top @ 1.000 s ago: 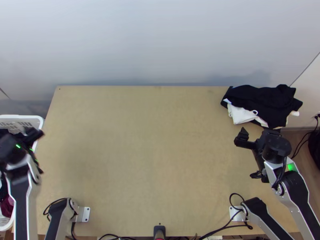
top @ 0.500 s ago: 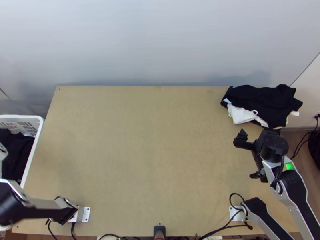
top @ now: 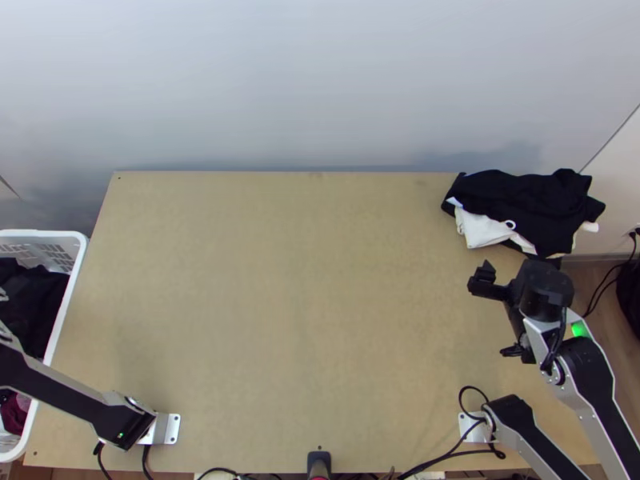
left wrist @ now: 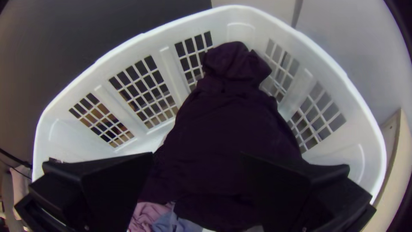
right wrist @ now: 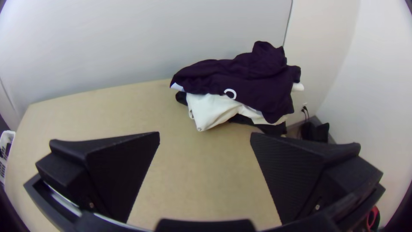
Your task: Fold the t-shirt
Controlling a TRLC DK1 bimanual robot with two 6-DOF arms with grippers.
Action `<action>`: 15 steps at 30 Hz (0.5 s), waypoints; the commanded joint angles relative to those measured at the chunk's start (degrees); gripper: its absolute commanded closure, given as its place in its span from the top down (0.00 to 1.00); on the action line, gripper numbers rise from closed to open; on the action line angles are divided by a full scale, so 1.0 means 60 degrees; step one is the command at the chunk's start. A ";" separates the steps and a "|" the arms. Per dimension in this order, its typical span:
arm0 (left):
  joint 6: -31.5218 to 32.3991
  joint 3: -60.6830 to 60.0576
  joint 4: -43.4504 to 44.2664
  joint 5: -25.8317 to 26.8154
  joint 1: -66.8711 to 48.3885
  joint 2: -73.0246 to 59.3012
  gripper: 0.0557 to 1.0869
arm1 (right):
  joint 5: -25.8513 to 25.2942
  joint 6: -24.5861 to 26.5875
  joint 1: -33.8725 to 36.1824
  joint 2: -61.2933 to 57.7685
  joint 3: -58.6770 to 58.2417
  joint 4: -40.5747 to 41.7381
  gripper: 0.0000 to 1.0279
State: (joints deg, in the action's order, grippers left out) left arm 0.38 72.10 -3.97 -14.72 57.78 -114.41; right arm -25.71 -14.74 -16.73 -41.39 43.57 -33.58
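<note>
From the near edge of a light wooden table, my left arm reaches to the white laundry basket at left. My left gripper hangs over it, fingers spread, above a bunched dark garment; I cannot tell whether this is the t-shirt. Pink cloth and blue cloth lie beside it. At right, my right gripper hovers with its fingers wide apart and nothing between them. Beyond it, at the far right corner, a dark garment with a white ring lies rumpled over white cloth.
</note>
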 commanded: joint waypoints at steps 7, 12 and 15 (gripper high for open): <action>0.0537 0.2647 -0.1477 -0.0007 0.0287 -0.3153 0.95 | -0.0182 0.0069 0.0372 -0.0060 0.0135 -0.0526 0.96; 0.0566 0.2808 -0.1580 0.0007 0.0258 -0.3534 0.94 | -0.0197 0.0069 0.0474 -0.0178 0.0150 -0.0540 0.96; 0.0522 0.2926 -0.1595 0.0066 0.0229 -0.3681 0.77 | -0.0226 0.0128 0.0503 -0.0221 0.0150 -0.0555 0.96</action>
State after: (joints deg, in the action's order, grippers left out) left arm 3.25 86.61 -11.94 -14.70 59.20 -132.60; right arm -26.81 -14.35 -14.44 -42.11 44.31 -36.58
